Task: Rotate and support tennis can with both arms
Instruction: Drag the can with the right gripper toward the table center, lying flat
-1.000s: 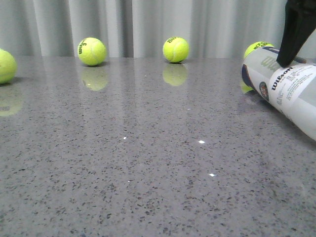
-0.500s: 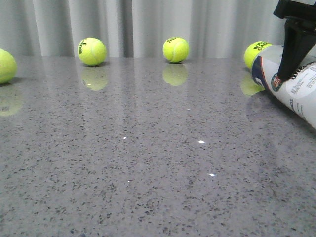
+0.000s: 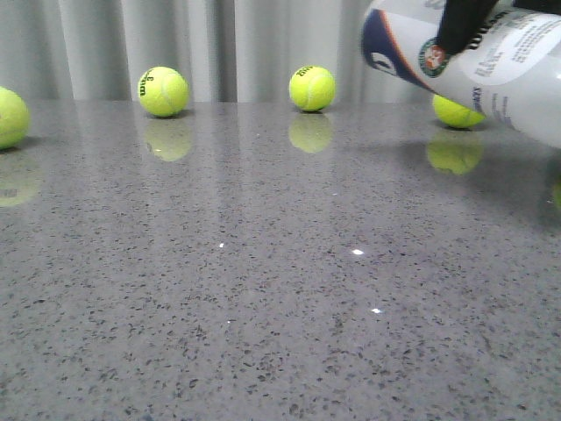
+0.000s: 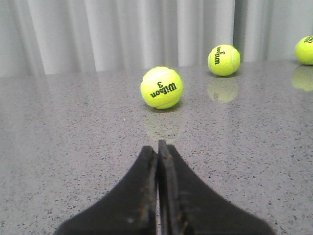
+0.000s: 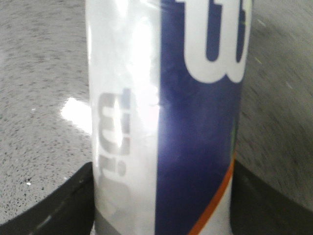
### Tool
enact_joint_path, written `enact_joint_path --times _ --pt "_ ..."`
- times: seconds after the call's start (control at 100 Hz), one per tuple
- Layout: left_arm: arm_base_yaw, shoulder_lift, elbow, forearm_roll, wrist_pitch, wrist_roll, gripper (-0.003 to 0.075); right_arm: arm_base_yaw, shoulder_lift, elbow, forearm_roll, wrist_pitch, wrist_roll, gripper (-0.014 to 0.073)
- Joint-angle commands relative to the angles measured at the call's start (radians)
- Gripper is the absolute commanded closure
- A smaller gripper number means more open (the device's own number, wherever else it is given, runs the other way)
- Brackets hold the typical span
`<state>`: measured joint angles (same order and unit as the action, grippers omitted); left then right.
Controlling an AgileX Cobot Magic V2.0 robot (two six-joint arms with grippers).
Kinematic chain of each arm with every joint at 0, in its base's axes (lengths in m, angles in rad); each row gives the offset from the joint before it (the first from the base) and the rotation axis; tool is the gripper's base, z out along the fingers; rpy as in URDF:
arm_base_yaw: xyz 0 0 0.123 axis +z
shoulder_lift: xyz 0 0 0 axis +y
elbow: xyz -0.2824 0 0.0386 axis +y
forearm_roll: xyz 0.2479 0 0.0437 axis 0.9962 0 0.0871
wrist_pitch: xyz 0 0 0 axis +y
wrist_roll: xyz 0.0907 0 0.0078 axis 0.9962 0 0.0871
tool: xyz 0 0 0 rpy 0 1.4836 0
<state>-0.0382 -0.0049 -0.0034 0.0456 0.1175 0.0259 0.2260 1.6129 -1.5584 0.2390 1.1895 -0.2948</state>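
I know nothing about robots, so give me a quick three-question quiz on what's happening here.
1. True or false: the tennis can is resting on the table.
2. Which tool grips the can? A) left tool B) right tool
3. How many tennis balls show in the front view?

Key
1. False; it is lifted clear and tilted.
2. B; the left tool's fingers are pressed together, holding nothing.
3. Four, the nearest to the can being the ball below it.

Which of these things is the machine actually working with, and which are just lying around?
In the job:
tennis can, lifted off the table
right tool, clamped on the can
left tool, shut, empty

Just lying about:
tennis balls
grey table
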Motion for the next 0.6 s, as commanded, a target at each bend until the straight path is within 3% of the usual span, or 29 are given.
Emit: enact_joint_path --times 0.0,0.28,0.59 --pt "0.001 -0.039 0.048 -0.001 -0.079 -0.009 0.0741 0.050 0.003 -0.075 0.019 -0.010 -0.085 0.0296" --pt "0.001 -0.039 0.048 -0.001 -0.079 -0.009 0.0741 0.192 0.167 -0.278 -0.042 0.004 -0.200 0.0296" --pt "0.001 -0.039 0.048 -0.001 -0.079 -0.009 0.0741 0.297 0.246 -0.328 -0.050 0.043 -0.663 0.0296"
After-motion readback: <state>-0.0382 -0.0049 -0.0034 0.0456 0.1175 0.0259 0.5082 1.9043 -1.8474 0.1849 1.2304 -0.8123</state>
